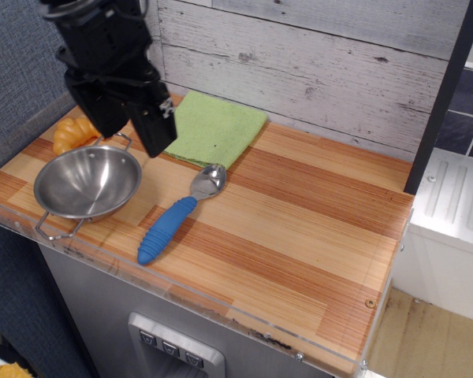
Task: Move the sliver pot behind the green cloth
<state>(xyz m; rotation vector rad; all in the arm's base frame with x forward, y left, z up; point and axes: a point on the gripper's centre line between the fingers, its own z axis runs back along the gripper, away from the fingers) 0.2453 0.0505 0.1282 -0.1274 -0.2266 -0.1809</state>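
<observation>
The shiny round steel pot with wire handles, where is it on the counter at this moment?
The shiny round steel pot sits upright at the counter's front-left corner, below the black gripper, left of the blue-handled spoon and just in front of the orange croissant toy.

- We identify the setting as a mock kitchen built as a robot test station, not a lived-in home.
- The surface point(299, 228) is a striped wood-grain countertop with a clear acrylic strip point(221, 303) along its front edge.
- A whitewashed plank wall point(315, 63) stands behind it as a backdrop.
- Kitchen props lie on it: a sliver pot point(87, 183), a blue-handled spoon point(177, 214), a green cloth point(209, 127) and an orange toy pastry point(72, 134).
- A black robot arm point(110, 63) overhangs the counter.
- Dark tiling point(467, 118) and a white ribbed panel point(449, 201) appear at right.
</observation>
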